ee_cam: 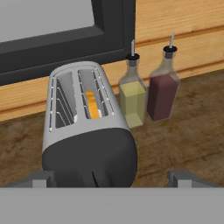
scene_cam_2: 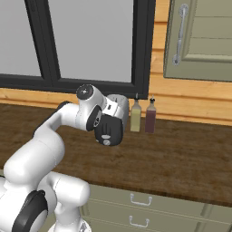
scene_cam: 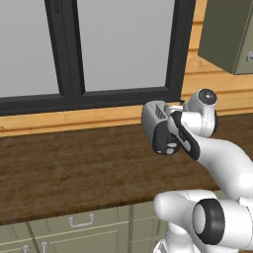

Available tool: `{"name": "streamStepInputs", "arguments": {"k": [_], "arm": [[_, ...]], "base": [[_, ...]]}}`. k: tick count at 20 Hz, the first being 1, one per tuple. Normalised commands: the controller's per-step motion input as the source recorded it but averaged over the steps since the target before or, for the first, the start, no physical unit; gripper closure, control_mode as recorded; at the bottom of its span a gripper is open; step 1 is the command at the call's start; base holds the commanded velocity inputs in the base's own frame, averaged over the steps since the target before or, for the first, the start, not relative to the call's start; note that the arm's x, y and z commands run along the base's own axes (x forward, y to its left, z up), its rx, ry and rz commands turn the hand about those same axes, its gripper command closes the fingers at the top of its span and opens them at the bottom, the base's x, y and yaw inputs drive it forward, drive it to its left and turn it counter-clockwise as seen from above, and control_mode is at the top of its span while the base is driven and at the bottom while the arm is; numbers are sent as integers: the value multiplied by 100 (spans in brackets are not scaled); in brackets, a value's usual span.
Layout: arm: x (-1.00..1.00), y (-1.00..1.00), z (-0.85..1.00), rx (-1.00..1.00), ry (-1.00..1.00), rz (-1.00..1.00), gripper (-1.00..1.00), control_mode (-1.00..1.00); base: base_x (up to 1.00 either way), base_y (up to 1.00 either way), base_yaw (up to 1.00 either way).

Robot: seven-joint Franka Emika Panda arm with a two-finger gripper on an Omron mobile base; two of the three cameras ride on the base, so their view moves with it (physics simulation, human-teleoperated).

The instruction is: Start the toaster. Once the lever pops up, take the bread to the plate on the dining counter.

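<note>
My arm rises from the base, bends at the elbow and reaches forward, the wrist turned so the hand faces ahead and slightly down. My gripper [ee_cam: 112, 177] is spread wide, one dark fingertip [ee_cam: 40, 178] at each lower corner of the hand view, with nothing between the fingers.

You've got two bottles, yellow [ee_cam: 132, 96] and dark red [ee_cam: 162, 89], just beside each other under the window [scene_cam_2: 90, 41].
</note>
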Motion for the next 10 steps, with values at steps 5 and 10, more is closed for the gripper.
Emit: {"name": "streamStepInputs", "arguments": {"k": [5,10], "arm": [[0,0,0,0,0,0,-100,-100],[0,0,0,0,0,0,-100,-100]], "base": [[0,0,0],[0,0,0]]}}
